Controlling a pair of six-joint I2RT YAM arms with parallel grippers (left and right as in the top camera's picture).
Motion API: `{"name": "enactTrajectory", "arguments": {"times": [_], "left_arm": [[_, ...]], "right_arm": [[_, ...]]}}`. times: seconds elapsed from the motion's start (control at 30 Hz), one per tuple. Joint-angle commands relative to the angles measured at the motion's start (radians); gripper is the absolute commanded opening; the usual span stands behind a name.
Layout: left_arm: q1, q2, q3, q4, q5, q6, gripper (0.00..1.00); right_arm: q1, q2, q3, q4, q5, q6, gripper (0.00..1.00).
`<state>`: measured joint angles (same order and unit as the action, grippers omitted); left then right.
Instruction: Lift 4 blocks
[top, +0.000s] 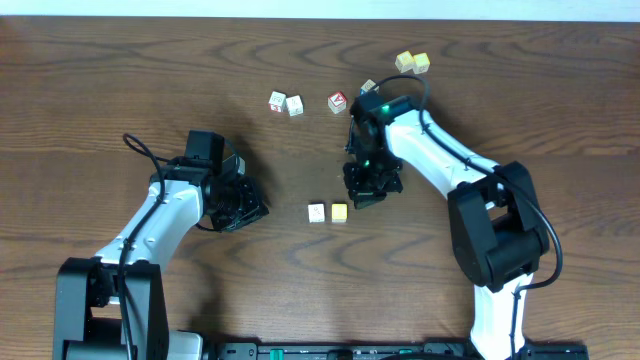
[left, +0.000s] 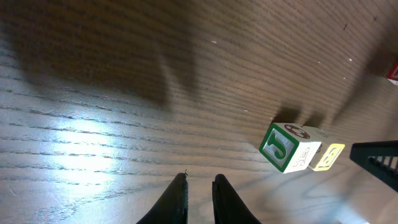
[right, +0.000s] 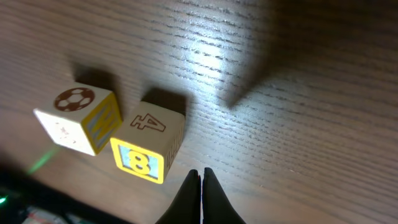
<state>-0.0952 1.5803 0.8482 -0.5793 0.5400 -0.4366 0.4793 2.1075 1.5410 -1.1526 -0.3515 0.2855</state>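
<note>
Two blocks lie side by side mid-table: a whitish block (top: 317, 212) and a yellow-topped block (top: 339, 212). Two more whitish blocks (top: 277, 101) (top: 295, 105) sit together farther back. My right gripper (top: 365, 195) hovers just right of the near pair, shut with nothing in it (right: 201, 174). In the right wrist view the cube with the 8 face (right: 149, 146) is beside my fingertips and the football-marked cube (right: 78, 121) lies beyond it. My left gripper (top: 243, 212) stands well left of the pair, its fingers (left: 199, 186) a narrow gap apart and empty. The J-faced cube (left: 286, 148) and the yellow one (left: 328, 157) show ahead on the right.
A red-faced cube (top: 338, 102) and a small cube (top: 369, 87) lie at the back, close to the right arm. A yellow-green pair (top: 412, 62) sits at the far right back. The right gripper's dark tip (left: 376, 163) shows at the edge of the left wrist view.
</note>
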Motion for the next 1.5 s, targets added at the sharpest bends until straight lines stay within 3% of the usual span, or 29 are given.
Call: {"name": "enactTrajectory", "arguments": {"times": [0.0,0.33,1.47], "left_arm": [[-0.002,-0.005,0.018,-0.010,-0.009,0.018,0.16],[-0.002,-0.005,0.018,-0.012,-0.010,0.018,0.16],[-0.002,-0.005,0.017,-0.011,-0.010,0.018,0.16]], "right_arm": [[0.040,0.011,-0.012,0.017,0.085,0.074,0.02],[0.085,0.012,-0.032,0.066,0.112,0.148,0.02],[0.105,0.012,-0.046,0.106,0.058,0.163,0.02]]}}
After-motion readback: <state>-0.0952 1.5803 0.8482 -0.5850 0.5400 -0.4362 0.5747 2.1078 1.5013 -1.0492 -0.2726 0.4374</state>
